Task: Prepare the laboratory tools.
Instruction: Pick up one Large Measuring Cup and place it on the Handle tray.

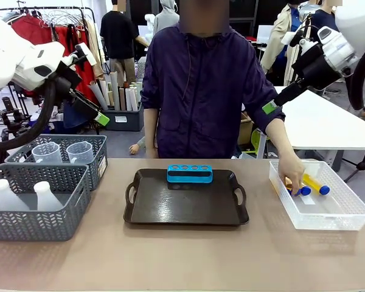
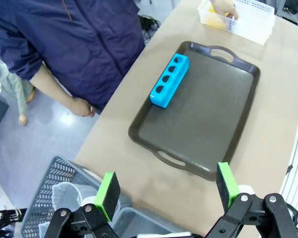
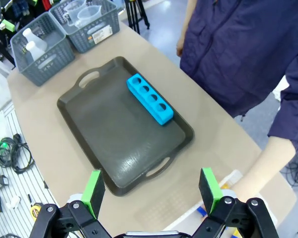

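Observation:
A small blue rack [image 1: 190, 174] [image 2: 170, 80] [image 3: 150, 98] lies on the far part of the black tray [image 1: 188, 210], its holes empty. Blue-capped tubes [image 1: 315, 186] of amber liquid lie in the white basket [image 1: 328, 216], where the person's hand [image 1: 292, 175] reaches among them. Clear beakers [image 1: 79, 152] [image 3: 84, 12] and white flasks [image 1: 45, 196] [image 3: 32, 42] stand in the grey baskets at the left. My left gripper [image 2: 168, 186] [image 1: 100, 118] hangs open high over the left side. Above the right side my right gripper [image 3: 151, 188] [image 1: 269, 108] is open too, with nothing in it.
The two grey mesh baskets [image 1: 36, 222] sit at the table's left end, one behind the other. The person stands at the far edge, behind the tray. Bare tabletop runs along the front edge. A white table stands behind at the right.

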You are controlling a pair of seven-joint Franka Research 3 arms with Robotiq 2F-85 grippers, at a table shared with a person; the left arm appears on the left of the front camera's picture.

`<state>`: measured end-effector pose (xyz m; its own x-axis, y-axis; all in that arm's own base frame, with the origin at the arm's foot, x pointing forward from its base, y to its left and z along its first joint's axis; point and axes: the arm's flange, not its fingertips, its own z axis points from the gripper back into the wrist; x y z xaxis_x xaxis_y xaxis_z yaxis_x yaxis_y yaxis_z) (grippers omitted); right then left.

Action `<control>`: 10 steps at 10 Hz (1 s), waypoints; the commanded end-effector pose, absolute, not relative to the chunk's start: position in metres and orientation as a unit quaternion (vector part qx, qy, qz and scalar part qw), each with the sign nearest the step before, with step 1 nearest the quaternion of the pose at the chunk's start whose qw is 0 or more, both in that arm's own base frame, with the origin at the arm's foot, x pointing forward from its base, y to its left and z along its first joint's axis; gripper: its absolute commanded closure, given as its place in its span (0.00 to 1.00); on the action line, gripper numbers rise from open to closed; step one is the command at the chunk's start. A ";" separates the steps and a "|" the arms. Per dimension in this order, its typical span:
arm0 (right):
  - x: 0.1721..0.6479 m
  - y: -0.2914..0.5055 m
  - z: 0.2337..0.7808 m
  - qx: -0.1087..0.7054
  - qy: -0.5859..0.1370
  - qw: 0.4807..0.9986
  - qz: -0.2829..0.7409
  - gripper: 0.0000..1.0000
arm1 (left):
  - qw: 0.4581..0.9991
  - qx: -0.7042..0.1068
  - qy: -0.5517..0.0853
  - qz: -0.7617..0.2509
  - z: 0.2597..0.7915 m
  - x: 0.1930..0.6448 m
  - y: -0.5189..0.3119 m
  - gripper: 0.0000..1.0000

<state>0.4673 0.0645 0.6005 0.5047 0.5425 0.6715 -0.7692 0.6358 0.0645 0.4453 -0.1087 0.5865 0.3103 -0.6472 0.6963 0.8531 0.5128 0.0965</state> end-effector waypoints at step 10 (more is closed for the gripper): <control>0.467 0.063 0.602 0.187 -0.316 0.845 0.388 0.00 | 0.967 -0.032 -0.136 -0.213 0.558 0.569 0.001 0.00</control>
